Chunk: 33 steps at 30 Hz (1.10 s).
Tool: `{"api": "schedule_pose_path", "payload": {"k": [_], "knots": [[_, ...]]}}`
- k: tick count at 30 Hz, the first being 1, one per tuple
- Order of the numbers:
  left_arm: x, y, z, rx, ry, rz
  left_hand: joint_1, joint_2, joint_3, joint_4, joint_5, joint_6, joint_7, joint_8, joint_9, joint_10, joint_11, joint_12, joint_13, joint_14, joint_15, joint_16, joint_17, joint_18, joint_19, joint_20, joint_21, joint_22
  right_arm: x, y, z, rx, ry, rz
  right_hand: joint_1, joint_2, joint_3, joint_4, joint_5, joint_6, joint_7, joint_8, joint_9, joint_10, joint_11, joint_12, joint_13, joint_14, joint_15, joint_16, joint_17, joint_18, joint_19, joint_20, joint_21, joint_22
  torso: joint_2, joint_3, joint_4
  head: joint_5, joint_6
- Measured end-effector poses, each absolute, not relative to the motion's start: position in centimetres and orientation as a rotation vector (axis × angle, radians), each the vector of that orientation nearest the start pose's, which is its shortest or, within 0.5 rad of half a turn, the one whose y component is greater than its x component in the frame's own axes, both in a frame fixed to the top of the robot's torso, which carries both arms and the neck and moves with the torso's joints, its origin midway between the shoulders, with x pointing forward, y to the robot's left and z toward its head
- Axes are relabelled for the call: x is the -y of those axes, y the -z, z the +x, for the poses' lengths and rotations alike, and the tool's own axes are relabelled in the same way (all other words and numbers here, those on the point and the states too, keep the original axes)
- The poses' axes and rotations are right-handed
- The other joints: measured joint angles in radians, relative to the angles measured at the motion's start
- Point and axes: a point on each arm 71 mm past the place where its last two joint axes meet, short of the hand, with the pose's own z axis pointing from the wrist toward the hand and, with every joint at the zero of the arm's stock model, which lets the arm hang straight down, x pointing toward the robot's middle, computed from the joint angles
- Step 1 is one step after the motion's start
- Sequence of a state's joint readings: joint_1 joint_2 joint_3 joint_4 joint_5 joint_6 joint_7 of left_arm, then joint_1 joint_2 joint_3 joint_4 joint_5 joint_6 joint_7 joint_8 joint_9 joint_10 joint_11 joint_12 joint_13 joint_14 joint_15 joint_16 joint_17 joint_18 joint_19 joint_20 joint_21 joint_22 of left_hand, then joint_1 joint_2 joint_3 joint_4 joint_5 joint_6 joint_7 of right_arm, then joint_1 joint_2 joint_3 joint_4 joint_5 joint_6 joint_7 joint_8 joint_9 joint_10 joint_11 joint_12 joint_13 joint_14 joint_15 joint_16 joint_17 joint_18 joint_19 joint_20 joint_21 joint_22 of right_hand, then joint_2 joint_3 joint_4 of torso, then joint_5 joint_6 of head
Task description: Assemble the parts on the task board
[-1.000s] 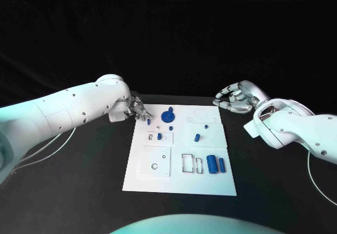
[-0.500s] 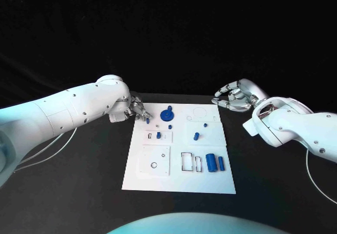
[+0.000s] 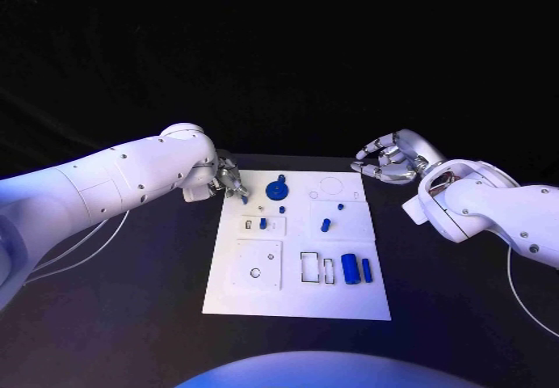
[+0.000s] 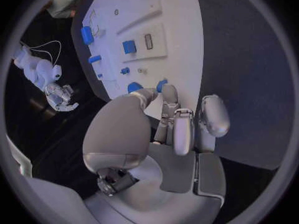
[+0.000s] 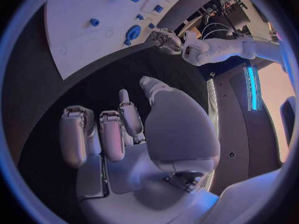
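Head view: both hands at the far corners of the board

Head view has the white task board (image 3: 298,279) lying lengthwise in the middle of the black table (image 3: 140,323). The left hand (image 3: 227,182) sits at the board's far-left corner, fingers bunched together and pointing down toward the board edge; from the left wrist view a small blue part (image 4: 162,85) shows right at its fingertips (image 4: 167,92), but I cannot tell whether it is pinched or only touched. The right hand (image 3: 388,160) hovers off the board's far-right corner, above the table, fingers curled loosely inward and apart, with nothing in them.

On the board, a round blue gear-like part (image 3: 279,191) stands near the far edge, just right of the left hand. Nearer, a small blue block (image 3: 263,223) sits in a recess on the left half, and a slim blue peg (image 3: 327,225) stands on the right half. Toward the near right, a larger blue cylinder (image 3: 348,267) and a thinner blue cylinder (image 3: 366,270) lie side by side, just right of an outlined rectangular slot (image 3: 311,268).
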State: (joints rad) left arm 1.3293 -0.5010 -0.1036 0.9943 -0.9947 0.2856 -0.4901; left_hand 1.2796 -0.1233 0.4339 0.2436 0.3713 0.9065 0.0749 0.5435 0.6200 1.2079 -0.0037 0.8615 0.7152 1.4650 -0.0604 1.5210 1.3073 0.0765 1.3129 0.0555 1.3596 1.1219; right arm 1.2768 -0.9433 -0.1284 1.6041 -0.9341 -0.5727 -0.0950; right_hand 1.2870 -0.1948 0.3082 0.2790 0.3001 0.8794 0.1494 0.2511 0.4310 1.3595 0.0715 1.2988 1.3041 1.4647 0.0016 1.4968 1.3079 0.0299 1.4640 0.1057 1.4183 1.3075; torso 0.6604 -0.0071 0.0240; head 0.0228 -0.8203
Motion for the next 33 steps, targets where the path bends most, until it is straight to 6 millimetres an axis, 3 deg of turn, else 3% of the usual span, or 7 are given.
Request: {"api": "schedule_pose_path", "payload": {"k": [4, 26, 29, 33], "knots": [[-19.53, 20.74, 57.19, -2.359, 0.287, -0.252, 0.049, 0.002, 0.047, -0.04, -0.008, -0.014, 0.003, 0.003, 0.003, -0.005, 0.002, -0.008, -0.011, 0.0, 0.0, 0.0, 0.0, 0.0, -0.004, -0.004, 0.0, 0.001, 24.39, 16.95, 47.78, -1.583, -0.769, 0.439, 0.0, 0.0, 0.0, 0.0, 0.0, 0.0, 0.0, 0.0, 0.0, 0.0, 0.0, 0.0, 0.0, 0.0, 0.0, 0.0, 0.0, 0.0, 0.0, 0.0, 0.0, 0.0, 0.0, 0.0, 0.0, 0.0, -0.001], [-19.73, 20.92, 57.33, -2.365, 0.302, -0.276, 0.086, -0.006, 0.072, -0.016, -0.017, -0.024, 0.009, 0.026, 0.009, 0.002, 0.009, -0.003, -0.017, 0.0, 0.0, 0.0, 0.0, 0.0, -0.003, -0.004, 0.005, 0.021, 24.42, 16.96, 47.79, -1.584, -0.768, 0.439, -0.004, 0.004, 0.0, 0.0, 0.0, 0.0, 0.0, 0.0, 0.0, 0.0, 0.0, 0.0, 0.0, 0.0, 0.0, 0.0, 0.0, 0.0, 0.0, 0.0, 0.0, 0.0, 0.0, 0.0, 0.0001, 0.003, -0.004], [-19.72, 20.97, 57.32, -2.364, 0.306, -0.276, 0.093, -0.017, 0.08, -0.007, -0.015, -0.019, 0.009, 0.031, 0.014, 0.021, 0.006, 0.014, -0.002, 0.0, 0.0, 0.0, 0.0, 0.0, 0.008, -0.003, 0.012, 0.032, 24.43, 16.96, 47.79, -1.584, -0.768, 0.439, -0.004, 0.004, 0.0, 0.0, 0.0, 0.0, 0.0, 0.0, 0.0, 0.0, 0.0, 0.0, 0.0, 0.0, 0.0, 0.0, 0.0, 0.0, 0.0, 0.0, 0.0, 0.001, 0.0, 0.0001, 0.0001, 0.004, -0.004], [-19.86, 21.16, 57.25, -2.361, 0.312, -0.284, 0.066, -0.058, 0.101, 0.013, -0.001, 0.013, 0.002, 0.038, 0.045, 0.055, 0.0, 0.039, 0.02, 0.0, 0.0, 0.005, 0.0, 0.0, 0.02, -0.008, 0.028, 0.057, 24.45, 16.96, 47.78, -1.583, -0.768, 0.44, -0.004, 0.004, 0.0, 0.0, 0.0, 0.0, 0.0, 0.0, 0.0, 0.0, 0.0, 0.0, 0.0, 0.0, 0.0, 0.0, 0.0, 0.0, 0.0, 0.0, 0.0, 0.001, 0.0, 0.0003, 0.0002, 0.006, -0.004]]}}
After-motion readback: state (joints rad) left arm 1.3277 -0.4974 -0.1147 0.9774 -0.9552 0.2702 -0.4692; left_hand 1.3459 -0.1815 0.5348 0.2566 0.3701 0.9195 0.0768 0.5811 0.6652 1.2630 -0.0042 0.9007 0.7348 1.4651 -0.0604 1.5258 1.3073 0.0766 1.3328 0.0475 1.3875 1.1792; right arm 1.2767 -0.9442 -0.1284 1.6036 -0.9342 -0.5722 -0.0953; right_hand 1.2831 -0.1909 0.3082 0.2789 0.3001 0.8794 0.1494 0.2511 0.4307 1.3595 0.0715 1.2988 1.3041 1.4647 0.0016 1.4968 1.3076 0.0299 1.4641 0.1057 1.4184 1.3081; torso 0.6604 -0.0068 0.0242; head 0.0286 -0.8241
